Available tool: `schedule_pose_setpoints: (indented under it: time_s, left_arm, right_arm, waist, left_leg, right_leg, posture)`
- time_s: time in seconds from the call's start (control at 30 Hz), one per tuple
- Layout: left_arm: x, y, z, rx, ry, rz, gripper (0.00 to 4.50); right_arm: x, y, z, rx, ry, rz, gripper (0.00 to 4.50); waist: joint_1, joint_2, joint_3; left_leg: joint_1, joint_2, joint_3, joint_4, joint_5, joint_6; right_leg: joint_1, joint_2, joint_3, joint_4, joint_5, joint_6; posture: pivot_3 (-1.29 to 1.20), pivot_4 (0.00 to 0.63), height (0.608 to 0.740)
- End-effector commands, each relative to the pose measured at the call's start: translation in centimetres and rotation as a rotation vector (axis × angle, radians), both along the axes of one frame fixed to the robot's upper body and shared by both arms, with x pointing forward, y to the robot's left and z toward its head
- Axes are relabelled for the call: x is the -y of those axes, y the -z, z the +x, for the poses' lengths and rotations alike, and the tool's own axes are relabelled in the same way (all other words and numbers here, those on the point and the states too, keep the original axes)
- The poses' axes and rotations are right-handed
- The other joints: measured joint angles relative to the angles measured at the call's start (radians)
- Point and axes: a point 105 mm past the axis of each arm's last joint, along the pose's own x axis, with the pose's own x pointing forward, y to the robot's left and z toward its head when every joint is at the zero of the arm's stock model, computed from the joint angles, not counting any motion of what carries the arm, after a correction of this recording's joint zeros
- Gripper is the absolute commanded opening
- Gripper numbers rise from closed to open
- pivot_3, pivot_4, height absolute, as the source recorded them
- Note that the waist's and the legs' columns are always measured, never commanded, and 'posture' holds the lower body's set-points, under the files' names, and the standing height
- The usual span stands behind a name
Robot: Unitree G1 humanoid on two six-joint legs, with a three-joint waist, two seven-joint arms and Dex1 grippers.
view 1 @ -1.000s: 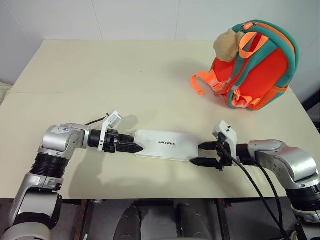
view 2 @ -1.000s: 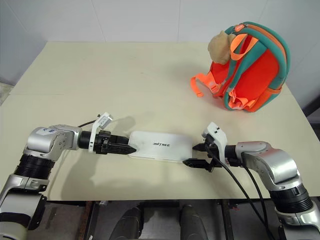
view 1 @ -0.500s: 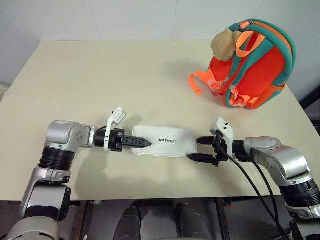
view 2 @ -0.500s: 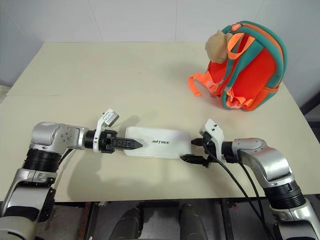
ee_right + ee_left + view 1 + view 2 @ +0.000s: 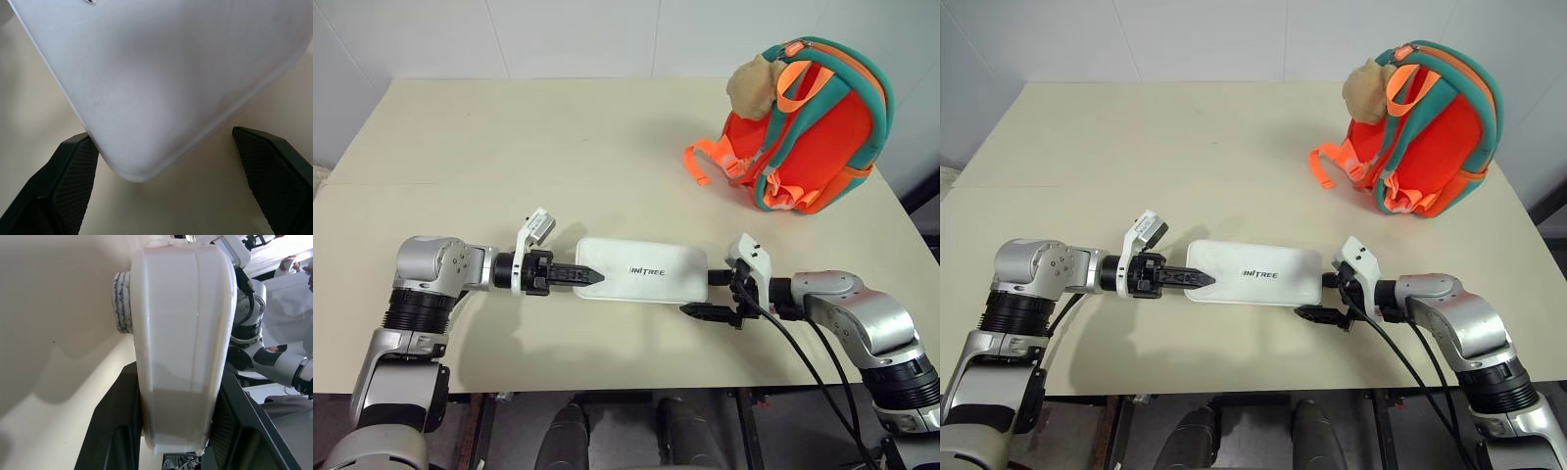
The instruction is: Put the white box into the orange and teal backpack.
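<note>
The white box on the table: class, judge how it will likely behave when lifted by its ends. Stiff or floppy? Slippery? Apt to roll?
The white box looks stiff: its edges run straight, with no sag. Its smooth, glossy shell could slip in a pinch. Flat and thin, it seems unlikely to roll.

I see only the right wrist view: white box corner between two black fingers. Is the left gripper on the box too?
Observer: Yes. The left gripper is shut on the opposite short end of the white box.
Operator: Where is the backpack?
Observer: The orange and teal backpack stands upright at the table's far right corner, apart from the box.
Operator: Is my right gripper closed?
Observer: No. The right gripper is open, its fingers astride the box's corner.
</note>
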Motion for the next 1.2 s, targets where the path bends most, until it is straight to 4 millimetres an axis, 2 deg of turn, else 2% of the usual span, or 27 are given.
schedule_pose_setpoints:
  time_s: [0.03,0.13,0.23,0.33,0.47,0.53,0.63,0.77,0.83,0.93,1.03,1.2]
  left_arm:
    - [-0.2,-1.2,0.0,0.059,-0.008,-0.056,1.41]
    - [-1.4,-1.8,0.7,0.107,-0.073,-0.053,1.41]
    - [-3.8,-2.6,1.5,0.177,-0.171,-0.06,1.41]
    - [-5.6,-2.2,1.3,0.21,-0.218,-0.019,1.41]
    - [-6.1,-1.1,0.4,0.215,-0.218,0.012,1.41]
    - [-6.0,-0.8,0.2,0.218,-0.218,0.018,1.41]
    - [-5.9,-0.5,0.2,0.229,-0.221,0.02,1.41]
    - [-5.6,-0.2,0.0,0.24,-0.228,0.014,1.41]
    - [-5.7,-0.2,-0.2,0.246,-0.243,0.001,1.41]
    - [-5.8,-0.1,-0.6,0.25,-0.258,-0.006,1.41]
    - [-5.9,0.2,-0.7,0.25,-0.279,-0.008,1.41]
    - [-5.7,0.5,-0.8,0.254,-0.304,-0.017,1.41]
  right_arm:
    - [0.5,-1.9,0.0,0.079,0.025,0.021,4.5]
    - [1.6,-2.9,0.1,0.126,0.073,0.014,4.5]
    - [4.9,-5.5,1.9,0.276,0.232,-0.02,4.5]
    - [8.5,-8.5,4.3,0.423,0.419,-0.045,4.5]
    - [11.4,-10.9,7.2,0.554,0.6,-0.087,4.5]
    - [12.1,-11.8,8.7,0.612,0.662,-0.11,4.5]
    - [11.6,-12.8,10.8,0.64,0.705,-0.069,4.5]
    - [11.1,-12.9,13.5,0.661,0.746,-0.081,4.5]
    - [10.3,-13.6,14.6,0.669,0.754,-0.023,4.5]
    - [9.4,-14.5,15.8,0.63,0.775,0.109,4.5]
    - [9.0,-14.9,16.6,0.63,0.805,0.15,4.5]
    - [8.7,-15.2,17.2,0.642,0.851,0.275,2.87]
  waist:
    - [0.001,0.0,0.0]
    - [0.001,0.0,0.0]
    - [-0.001,0.0,0.0]
    - [-0.004,0.0,0.0]
    - [-0.004,0.0,0.0]
    - [-0.004,0.0,0.0]
    - [-0.002,0.0,0.0]
    - [-0.007,0.0,0.0]
    - [-0.01,0.0,0.0]
    - [-0.023,0.0,0.0]
    - [-0.027,0.0,0.0]
    - [-0.028,0.0,0.0]
  left_leg:
    - [0.0,0.0,0.0,0.0,0.0,0.0]
    - [0.0,0.0,0.0,0.0,0.0,0.0]
    - [0.0,0.0,0.0,0.0,0.0,0.0]
    - [0.0,0.0,0.0,0.0,0.0,0.0]
    - [0.001,0.0,0.002,-0.001,0.0,0.0]
    - [0.0,0.0,0.002,-0.001,0.0,0.0]
    - [0.0,0.0,0.002,-0.002,0.0,0.0]
    - [0.0,0.0,0.003,-0.002,0.0,0.0]
    - [0.0,0.0,0.003,-0.003,0.0,0.0]
    - [0.0,0.001,0.003,-0.004,0.0,0.0]
    - [0.0,0.001,0.003,-0.005,0.0,-0.001]
    - [0.0,0.001,0.003,-0.005,0.0,-0.001]
  right_leg:
    - [0.0,0.0,0.0,0.0,0.0,0.0]
    - [0.0,0.0,0.0,0.0,0.0,0.0]
    - [0.0,0.0,0.0,0.0,0.0,0.0]
    - [-0.001,0.0,0.0,0.0,0.0,0.0]
    - [-0.001,0.0,0.001,-0.001,0.0,-0.001]
    - [-0.001,0.0,0.002,-0.001,0.0,-0.001]
    - [-0.001,0.0,0.001,-0.001,0.0,-0.001]
    - [-0.001,0.0,0.002,-0.001,0.0,0.0]
    - [-0.002,0.0,0.002,-0.001,0.0,0.0]
    - [-0.002,0.0,0.002,-0.001,0.0,0.0]
    - [-0.002,0.0,0.002,-0.001,0.0,0.0]
    - [-0.002,0.0,0.002,-0.001,0.0,0.0]
  posture:
    - [0.0,0.15,0.74]
    - [0.0,0.15,0.74]
    - [0.0,0.15,0.74]
    - [0.0,0.15,0.74]
    - [0.0,0.15,0.74]
    - [0.0,0.15,0.74]
    - [0.0,0.15,0.74]
    - [0.0,0.15,0.74]
    - [0.0,0.15,0.74]
    - [0.0,0.15,0.74]
    - [0.0,0.15,0.74]
    - [0.0,0.15,0.74]
